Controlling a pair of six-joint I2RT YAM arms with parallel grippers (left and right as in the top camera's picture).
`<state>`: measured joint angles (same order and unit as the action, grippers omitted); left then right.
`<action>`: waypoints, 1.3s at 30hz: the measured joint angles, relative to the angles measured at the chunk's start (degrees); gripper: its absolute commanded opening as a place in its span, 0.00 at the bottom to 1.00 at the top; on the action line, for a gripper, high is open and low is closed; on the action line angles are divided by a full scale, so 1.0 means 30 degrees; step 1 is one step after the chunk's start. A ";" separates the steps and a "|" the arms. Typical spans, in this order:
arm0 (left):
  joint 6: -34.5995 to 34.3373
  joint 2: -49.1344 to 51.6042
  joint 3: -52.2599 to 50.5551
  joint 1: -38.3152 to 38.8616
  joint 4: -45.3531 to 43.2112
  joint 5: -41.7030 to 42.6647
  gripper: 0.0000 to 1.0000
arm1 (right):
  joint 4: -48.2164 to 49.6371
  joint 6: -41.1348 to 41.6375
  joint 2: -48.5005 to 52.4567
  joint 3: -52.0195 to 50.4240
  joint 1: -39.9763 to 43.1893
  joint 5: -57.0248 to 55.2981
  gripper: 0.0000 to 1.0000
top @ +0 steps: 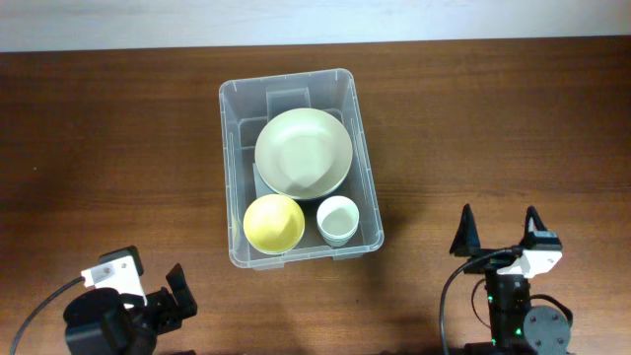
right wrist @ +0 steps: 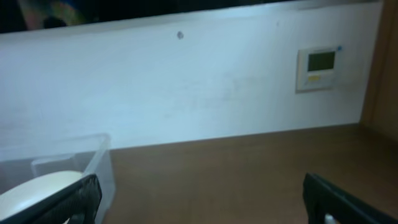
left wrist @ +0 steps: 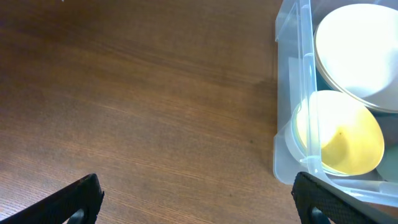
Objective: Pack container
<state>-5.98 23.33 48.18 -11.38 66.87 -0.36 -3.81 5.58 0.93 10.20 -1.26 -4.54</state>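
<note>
- Container (top: 286, 80) sits mid-counter (top: 513, 118), its long side running near to far, ahead of both your arms.
- Inside it you have three pieces. A big pale-green bowl (top: 304, 153) fills the far part, a yellow bowl (top: 273, 223) sits in the near-left corner, and a white cup (top: 336, 219) sits in the near-right corner, just beside the yellow bowl.
- Your left end effector (top: 180, 291) is at the near-left of the counter, well apart from the container. It is spread wide with nothing between its fingers. Its camera shows wood on the left and the container's wall and yellow bowl on the right.
- Your right end effector (top: 499, 225) is near-right of the container and apart from it. It is likewise spread wide and holds nothing, with its fingers pointing far.
- Your right wrist view catches a container corner low on the left and a small panel (right wrist: 318, 69) on the white far wall.
</note>
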 measured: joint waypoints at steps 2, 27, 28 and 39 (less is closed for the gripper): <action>0.0000 0.0000 0.0000 0.0000 -0.0015 0.0000 0.99 | 0.1858 -0.0073 -0.0051 -0.1042 0.0306 -0.0051 0.99; 0.0007 -0.0015 0.0000 0.0000 0.0000 0.0000 0.99 | -0.0102 -0.0087 -0.0044 -0.3169 0.0911 0.0532 0.99; 0.0000 -0.0015 0.0000 0.0000 0.0000 0.0000 0.99 | -0.0102 -0.0080 -0.0044 -0.3169 0.0911 0.0532 0.99; 0.0000 -0.0015 0.0000 0.0000 0.0000 0.0000 0.99 | -0.0102 -0.0080 -0.0044 -0.3169 0.0911 0.0532 0.99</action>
<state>-5.98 23.29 48.18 -11.38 66.87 -0.36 -4.12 5.34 0.80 0.69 1.48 -2.94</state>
